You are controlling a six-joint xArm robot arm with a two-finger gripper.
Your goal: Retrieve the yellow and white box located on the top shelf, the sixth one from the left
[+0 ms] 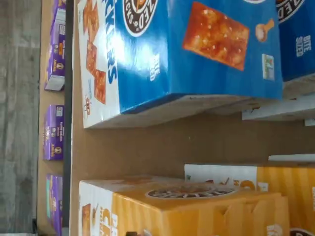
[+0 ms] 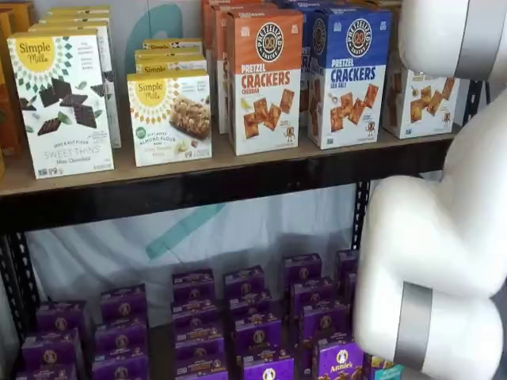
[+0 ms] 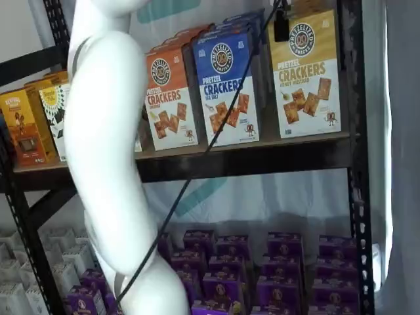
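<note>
Yellow box (image 3: 304, 73) is standing at the right end of the top shelf (image 3: 249, 161) beside the blue box (image 3: 226, 88), arm (image 3: 108, 151) is reaching up over it for a top-down grab, claw (image 3: 281, 25) barely showing, apparently spread wide, holding nothing.

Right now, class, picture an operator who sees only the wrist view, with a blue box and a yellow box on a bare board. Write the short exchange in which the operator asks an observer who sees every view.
Operator: Where in the row does the yellow box stand?
Observer: The yellow box is last on the top shelf, beside the black upright at its end.
Operator: What stands past the blue box?
Observer: An orange box stands on the far side of the blue box.
Operator: And further along?
Observer: White boxes with a yellow sun mark.
</note>
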